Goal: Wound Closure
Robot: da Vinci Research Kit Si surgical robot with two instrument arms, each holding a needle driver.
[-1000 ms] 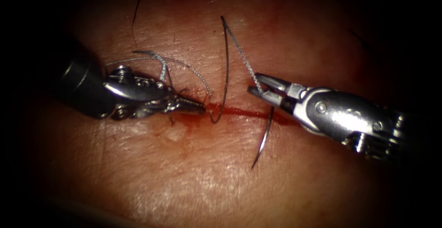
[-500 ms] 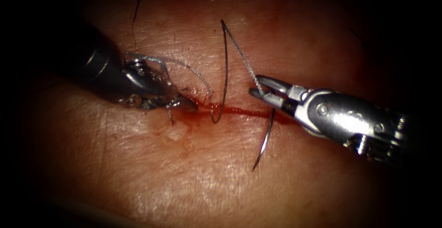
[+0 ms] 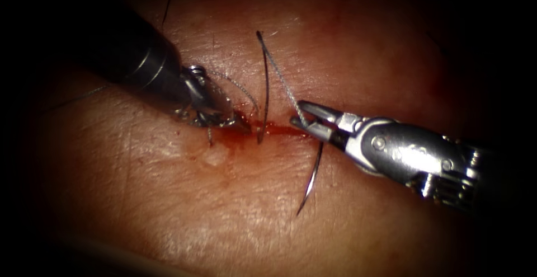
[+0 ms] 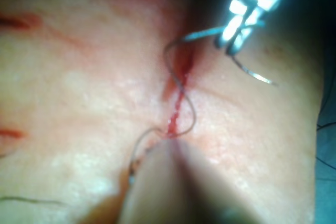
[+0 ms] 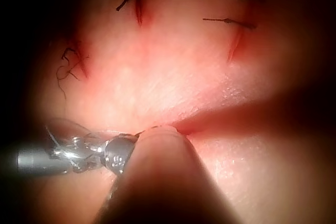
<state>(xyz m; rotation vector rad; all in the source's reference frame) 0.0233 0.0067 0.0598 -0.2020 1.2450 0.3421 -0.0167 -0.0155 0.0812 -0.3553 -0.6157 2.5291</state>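
Your left end effector (image 3: 238, 123) presses closed on the tissue (image 3: 184, 198) at the cut (image 3: 274, 128)'s left end, amid red fluid (image 3: 235, 137). Your right end effector (image 3: 299, 114) grips the needle (image 3: 310, 182) near its swaged end, clear of the tissue, thread (image 3: 279, 78) trailing.

3 short side cuts (image 5: 137, 11) are seen, each with dark stitches (image 5: 228, 22). 1 dark strand (image 3: 166, 11) is laid nearby.

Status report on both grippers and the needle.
Right gripper shut on needle near its swaged end, clear of tissue. Left gripper at cut, thread looped beside it.
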